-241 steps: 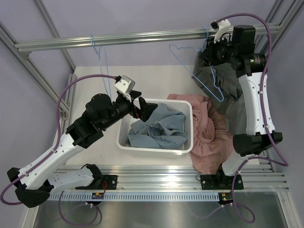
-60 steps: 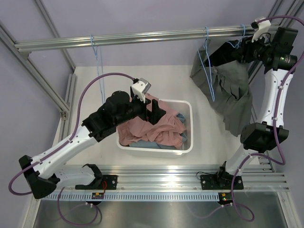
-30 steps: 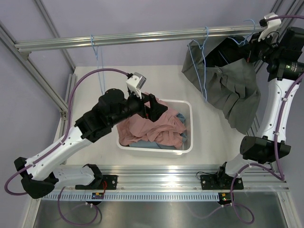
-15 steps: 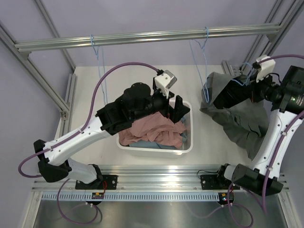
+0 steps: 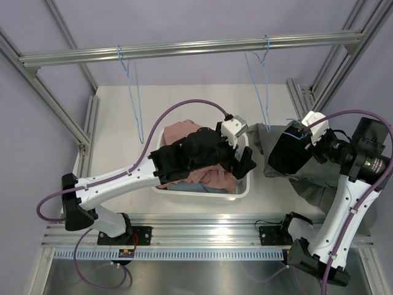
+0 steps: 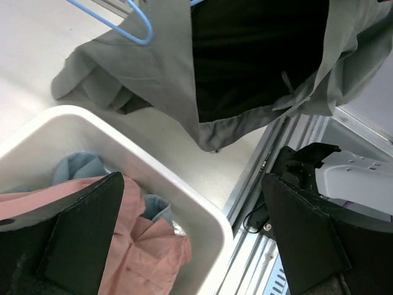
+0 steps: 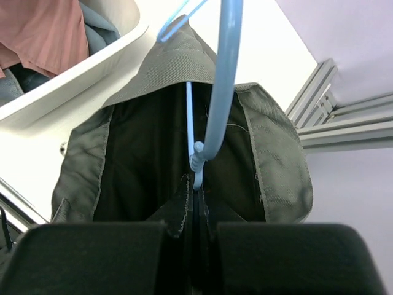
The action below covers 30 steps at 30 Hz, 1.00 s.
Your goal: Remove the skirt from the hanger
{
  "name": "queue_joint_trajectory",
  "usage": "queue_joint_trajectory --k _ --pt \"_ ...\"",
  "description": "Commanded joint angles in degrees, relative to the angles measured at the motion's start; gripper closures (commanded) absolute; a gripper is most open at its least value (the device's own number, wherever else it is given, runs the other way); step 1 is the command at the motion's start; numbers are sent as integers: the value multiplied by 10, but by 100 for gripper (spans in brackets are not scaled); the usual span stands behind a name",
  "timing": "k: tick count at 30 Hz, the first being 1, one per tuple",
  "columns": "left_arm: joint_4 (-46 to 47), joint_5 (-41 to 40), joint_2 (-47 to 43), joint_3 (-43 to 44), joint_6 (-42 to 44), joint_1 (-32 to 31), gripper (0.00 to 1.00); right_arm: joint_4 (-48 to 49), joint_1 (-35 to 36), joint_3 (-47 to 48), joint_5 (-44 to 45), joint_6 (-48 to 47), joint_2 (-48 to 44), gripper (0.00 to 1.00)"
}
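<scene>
The grey skirt (image 5: 313, 178) with black lining hangs over the table right of the white bin. It also shows in the left wrist view (image 6: 159, 67) and the right wrist view (image 7: 159, 74). My right gripper (image 5: 274, 157) (image 7: 198, 184) is shut on the neck of the skirt's blue hanger (image 7: 221, 74), and the skirt's waistband wraps around the hanger. My left gripper (image 5: 244, 165) (image 6: 193, 246) is open and empty. It hovers over the bin's right rim, close to the skirt's left edge.
The white bin (image 5: 202, 193) (image 6: 184, 196) holds a pink garment (image 5: 181, 132) over a light blue one (image 6: 80, 169). Two empty blue hangers hang from the top rail, one at left (image 5: 132, 86) and one at right (image 5: 265, 80). Aluminium frame posts (image 5: 319, 92) stand at the right.
My right arm came down from the rail with the hanger and skirt, which now hang over the table beside the bin. My left arm swung right across the bin toward the skirt.
</scene>
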Motion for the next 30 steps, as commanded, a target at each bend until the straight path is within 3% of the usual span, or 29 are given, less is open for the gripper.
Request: queue_joint_trajectory --k 1,14,22,24,26,27,28,30 --pt "74 -35 14 4 -26 -29 2 -154 6 -3 -38 -39 -18 100" --pt "125 -218 150 61 -82 -54 3 -134 38 -46 -58 20 -41 100" --pt "88 -309 234 147 -91 -56 13 -113 41 -40 -63 65 -45 100" --pt "58 -332 254 177 -97 -56 21 -111 41 -36 -63 72 -46 100" --pt "55 -361 259 185 -93 -54 36 -106 41 -27 -64 79 -45 100" --pt "58 -361 259 185 -89 -48 46 -105 41 -23 -64 84 -45 100" --pt "57 -358 259 187 -88 -45 63 -104 41 -19 -64 87 -45 100" --pt "53 -347 257 196 -80 -32 79 -102 41 -9 -64 95 -43 100"
